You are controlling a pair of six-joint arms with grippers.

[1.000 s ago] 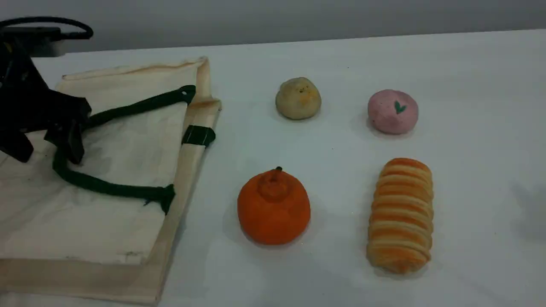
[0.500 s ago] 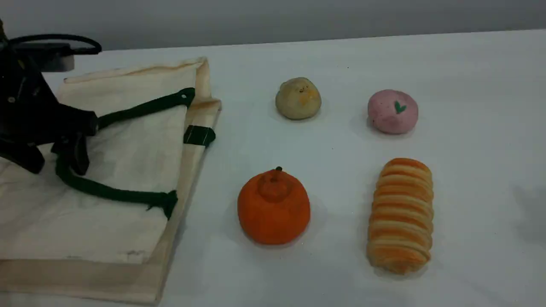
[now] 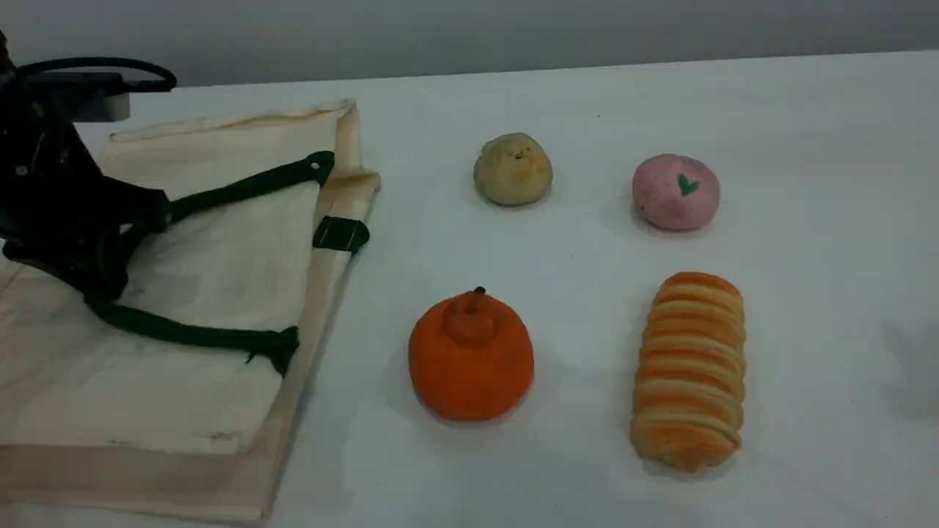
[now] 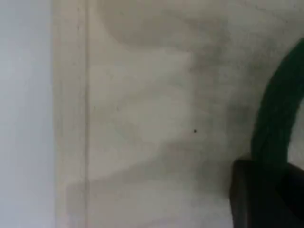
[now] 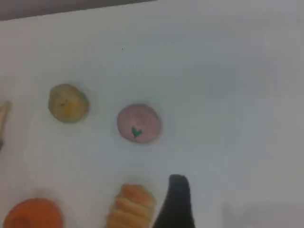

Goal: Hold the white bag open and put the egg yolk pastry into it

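Observation:
The white bag [image 3: 220, 242] lies flat at the table's left, its mouth toward the foods. My left gripper [image 3: 103, 279] is shut on the bag's dark green handle [image 3: 242, 183] where the loop bends. In the left wrist view the handle [image 4: 280, 114] runs into the black fingertip [image 4: 256, 194] over the bag's canvas [image 4: 142, 118]. The egg yolk pastry [image 3: 513, 169] sits on the table right of the bag, and is also seen as the pastry [image 5: 69, 103] in the right wrist view. My right gripper is outside the scene view; its one visible fingertip [image 5: 176, 194] hangs high above the foods, open, holding nothing.
A pink ball with a green heart [image 3: 676, 191] lies right of the pastry. An orange fruit-shaped bun [image 3: 470, 356] and a striped bread roll [image 3: 689, 369] sit nearer the front. A second green handle stub [image 3: 341, 234] shows at the bag's edge.
My left gripper has gone from open to shut on the green handle loop. The loop has drawn tighter toward the gripper and the bag's cloth shifted slightly. The foods have not moved.

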